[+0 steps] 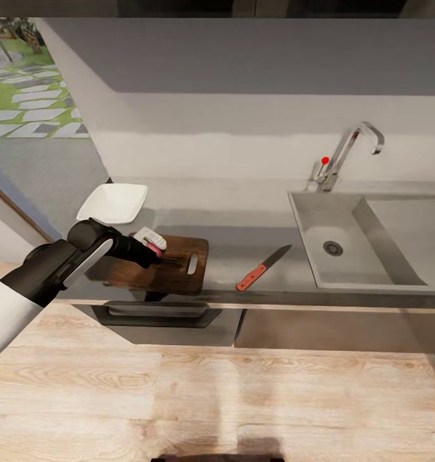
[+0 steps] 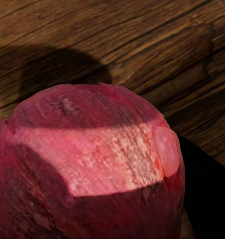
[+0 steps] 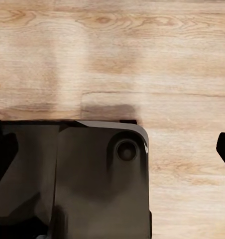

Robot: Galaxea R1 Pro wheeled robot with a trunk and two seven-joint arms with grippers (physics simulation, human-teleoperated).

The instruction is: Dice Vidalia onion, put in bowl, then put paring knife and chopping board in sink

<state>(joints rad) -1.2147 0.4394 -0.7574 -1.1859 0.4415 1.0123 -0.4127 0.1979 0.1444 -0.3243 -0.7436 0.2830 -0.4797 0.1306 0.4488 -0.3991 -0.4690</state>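
Grey kitchen table and pale wood floor frame a dicing job barely begun. At the left gripper (image 1: 154, 247), the fingers clench the Vidalia onion (image 1: 156, 243), its pinkish-red skin showing between them in the head view. The left wrist view shows the bulb (image 2: 95, 162) whole and uncut, its shadow falling on the wood grain of the chopping board (image 2: 142, 45) beneath; whether it rests on the wood or hangs just above cannot be told.

Directly under those fingers lies the board (image 1: 179, 273), near the table's front edge, slot handle on the side away from the arm. Beyond the fingers, toward the wall, sits the white bowl (image 1: 113, 203), apparently empty. Out past the board's handle end, the paring knife (image 1: 263, 267) lies flat and untouched on the table (image 1: 243, 221), red-orange handle toward the front edge, blade aimed at the sink (image 1: 310, 221). Farthest from the fingers, the steel basin holds nothing visible around its drain, with the chrome tap (image 1: 347, 154) rising behind it.

The right wrist view looks down at the floor (image 3: 142, 59) and a dark part of the robot (image 3: 87, 179); a dark tip shows at the frame edge, and whether the right arm's fingers are parted or closed cannot be told.

Judging by the layout, one step is done: the onion is out of the sink and at the board. Releasing it, fetching the knife, dicing, filling the bowl, and returning knife and board to the sink all remain.
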